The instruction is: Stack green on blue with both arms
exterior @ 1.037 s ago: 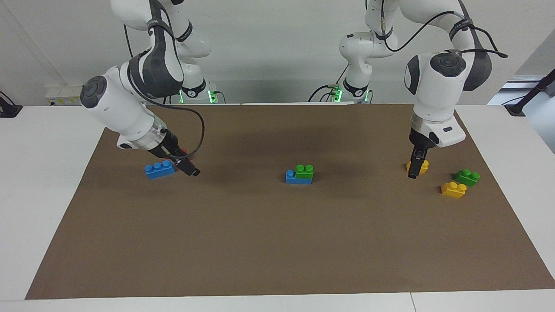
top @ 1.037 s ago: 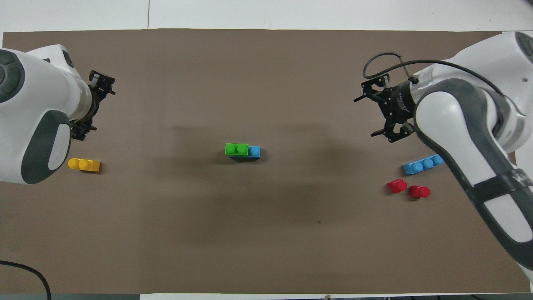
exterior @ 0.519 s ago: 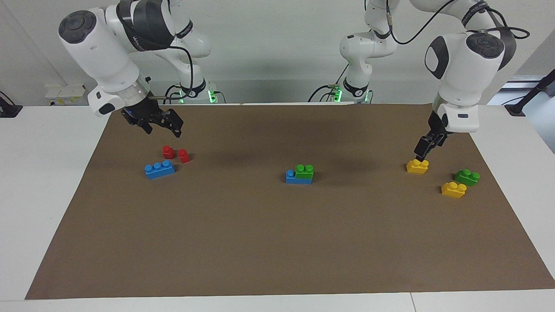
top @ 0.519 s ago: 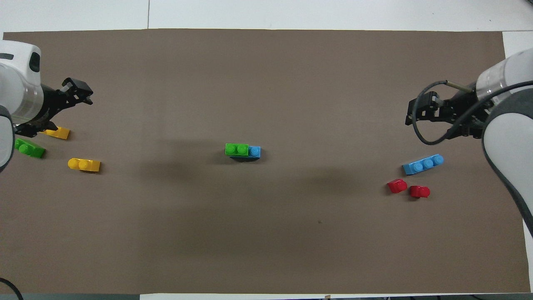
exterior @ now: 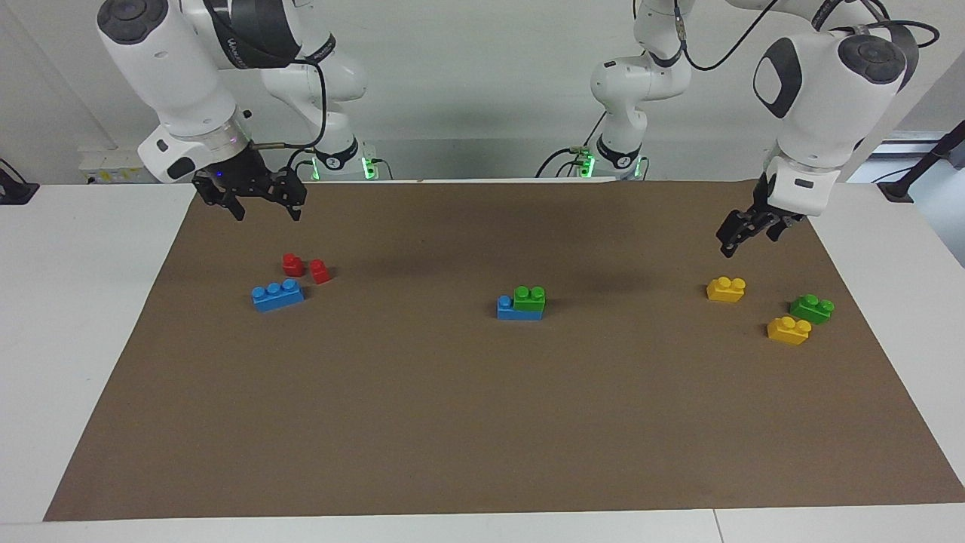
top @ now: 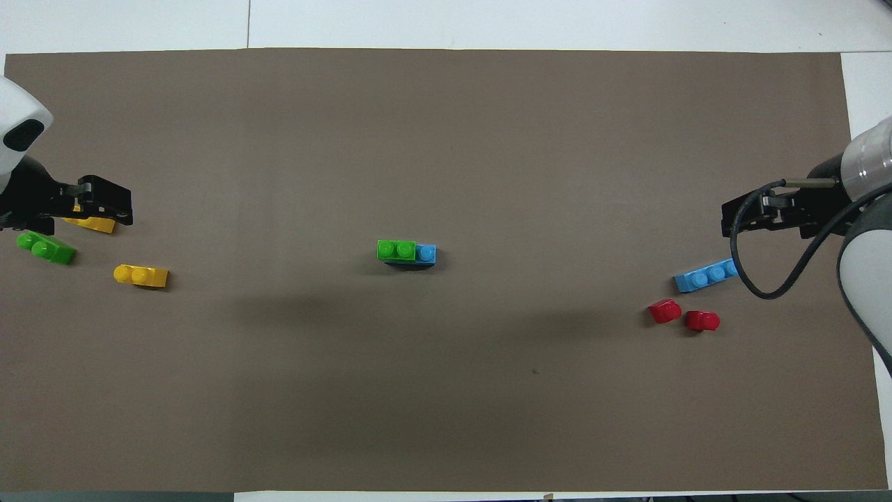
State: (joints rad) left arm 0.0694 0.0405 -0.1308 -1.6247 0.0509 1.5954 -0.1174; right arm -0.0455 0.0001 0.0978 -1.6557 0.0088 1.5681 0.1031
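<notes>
A green brick [exterior: 529, 298] sits on a blue brick [exterior: 507, 308] at the middle of the brown mat, leaving one blue stud bare; the green [top: 396, 249] and the blue [top: 426, 253] also show in the overhead view. A second blue brick [exterior: 277, 294] lies toward the right arm's end. A second green brick [exterior: 812, 308] lies toward the left arm's end. My right gripper [exterior: 268, 211] is open and empty, raised over the mat's edge above the red pieces. My left gripper [exterior: 748, 243] is open and empty, raised over a yellow brick [exterior: 726, 289].
Two red pieces [exterior: 292, 264] [exterior: 320, 271] lie beside the second blue brick. Another yellow brick [exterior: 788, 329] lies beside the second green one. The brown mat [exterior: 482, 422] covers the white table.
Both grippers have risen higher over the mat and pulled back toward their own ends of the table. No brick has moved.
</notes>
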